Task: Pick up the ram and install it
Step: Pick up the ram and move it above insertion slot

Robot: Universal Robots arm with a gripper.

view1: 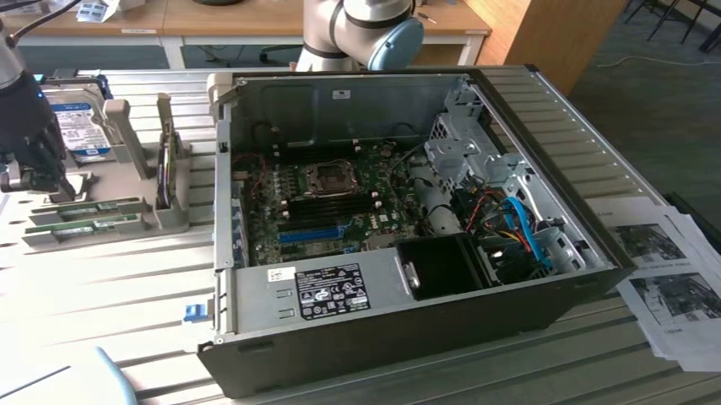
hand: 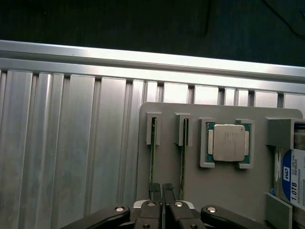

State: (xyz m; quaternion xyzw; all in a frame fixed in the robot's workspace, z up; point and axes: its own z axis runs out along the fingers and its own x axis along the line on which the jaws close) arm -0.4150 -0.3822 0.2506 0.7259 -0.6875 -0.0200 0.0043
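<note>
Two rams stand on edge in a grey holder [hand: 224, 191]: one ram [hand: 153, 152] and a second ram [hand: 182, 152], thin green strips seen from above. In the exterior view these rams [view1: 86, 211] lie at the left, in front of the dark gripper [view1: 40, 179]. My gripper [hand: 161, 190] hovers over the holder between the two sticks, shut, its fingertips [hand: 155, 189] pressed together with nothing between them. The open computer case [view1: 372, 337] sits in the middle, its motherboard [view1: 327, 207] exposed.
A silver CPU [hand: 228, 142] rests in a pocket of the holder beside the rams. A blue-labelled hard drive [hand: 291, 176] stands at the holder's end, also seen as the hard drive [view1: 77, 126]. The slatted aluminium table [hand: 71, 143] surrounds it. Printed papers [view1: 664, 270] lie at the exterior view's right.
</note>
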